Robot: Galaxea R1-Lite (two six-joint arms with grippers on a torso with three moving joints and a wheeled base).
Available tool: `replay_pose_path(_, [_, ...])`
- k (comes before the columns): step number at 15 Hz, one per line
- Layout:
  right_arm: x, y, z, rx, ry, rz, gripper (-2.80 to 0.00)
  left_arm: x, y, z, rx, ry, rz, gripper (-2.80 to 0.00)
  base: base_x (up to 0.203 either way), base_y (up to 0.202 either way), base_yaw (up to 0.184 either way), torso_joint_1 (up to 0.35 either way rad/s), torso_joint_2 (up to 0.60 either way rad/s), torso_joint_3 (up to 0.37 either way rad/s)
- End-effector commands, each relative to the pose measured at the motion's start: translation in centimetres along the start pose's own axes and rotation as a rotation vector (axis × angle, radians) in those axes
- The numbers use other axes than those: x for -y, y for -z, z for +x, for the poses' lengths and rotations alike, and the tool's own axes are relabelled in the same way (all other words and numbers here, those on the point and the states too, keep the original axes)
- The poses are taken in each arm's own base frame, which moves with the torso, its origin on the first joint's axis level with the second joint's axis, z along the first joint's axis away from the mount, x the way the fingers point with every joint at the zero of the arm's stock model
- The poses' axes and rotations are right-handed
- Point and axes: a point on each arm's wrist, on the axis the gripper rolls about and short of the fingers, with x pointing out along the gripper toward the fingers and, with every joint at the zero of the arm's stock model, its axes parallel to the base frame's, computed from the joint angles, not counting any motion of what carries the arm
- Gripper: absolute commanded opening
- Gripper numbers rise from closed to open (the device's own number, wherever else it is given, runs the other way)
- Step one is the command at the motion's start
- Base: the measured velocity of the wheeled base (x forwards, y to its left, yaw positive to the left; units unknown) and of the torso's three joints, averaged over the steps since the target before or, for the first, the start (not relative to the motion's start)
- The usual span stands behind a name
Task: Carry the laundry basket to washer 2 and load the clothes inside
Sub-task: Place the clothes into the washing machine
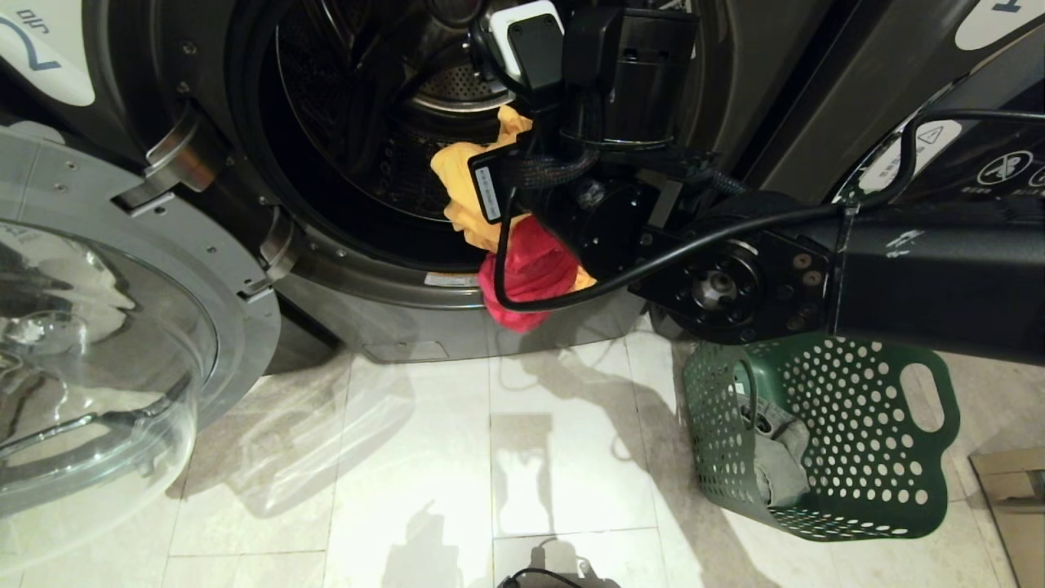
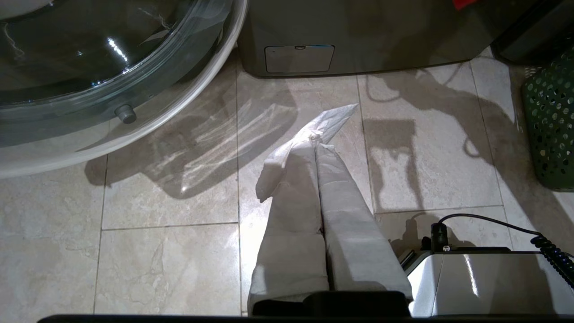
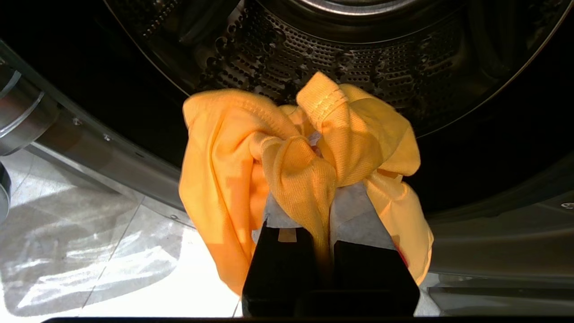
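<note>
washer 2: dark grey metal front, white label with a big 2 at its top left corner. round mouth wide open, shiny drum inside full of tiny holes.
door: one round clear bowl in a pale grey ring, swung out to the left over the floor.
laundry basket: one dark green plastic basket with round holes all over and an oval handle hole. it sits on the floor at the washer's lower right corner, well apart from the door.
grey cloth: one crumpled piece inside the basket.
yellow cloth: one soft knit piece, bunched up, at the lower rim of the washer mouth.
red cloth: one piece hanging over the lower rim, maybe under the yellow one, hard to tell.
right gripper: black arm reaches in from the right to the mouth; its two white-wrapped fingers are clenched on the yellow cloth.
left gripper: hangs low over the floor, white-wrapped fingers pressed together, holding nothing.
floor: pale shiny stone tiles.
</note>
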Motion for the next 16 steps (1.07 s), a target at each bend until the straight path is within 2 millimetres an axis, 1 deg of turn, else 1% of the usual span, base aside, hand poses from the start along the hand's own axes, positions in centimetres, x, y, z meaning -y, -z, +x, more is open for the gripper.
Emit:
replay_pose_path(1, [0.3,-0.5,-0.2,0.009,0.006,0.003,-2.80,0.0,0.0,0.0,-0.002,0.000,0.000,-2.80,0.000,0.000,0.000,0.000,0.00,0.000])
replay_pose_path(7, [0.2,-0.3,-0.1,0.009,0.003,-0.016,-2.80,0.0,0.0,0.0,-0.002,0.000,0.000,-2.80,0.000,0.000,0.000,0.000,0.00,0.000])
replay_pose_path(9, [0.2,-0.2,0.0,0.005,0.007,-0.020,-2.80,0.0,0.0,0.0,-0.001,0.000,0.000,-2.80,0.004,-0.006,0.118,0.006,0.01,0.002])
replay_pose_path(12, [0.4,-0.2,0.0,0.004,0.011,-0.022,-2.80,0.0,0.0,0.0,-0.001,0.000,0.000,-2.80,0.001,-0.006,0.174,0.005,0.01,0.002])
replay_pose_path(14, [1.3,0.2,0.5,-0.007,0.037,-0.042,-2.80,0.0,0.0,0.0,-0.002,0.000,0.000,-2.80,0.001,-0.010,0.173,-0.001,0.00,0.002])
replay_pose_path(16, [3.1,1.0,1.1,-0.032,0.079,-0.085,-2.80,0.0,0.0,0.0,-0.002,0.000,0.000,-2.80,0.001,-0.004,0.134,0.002,0.00,0.004])
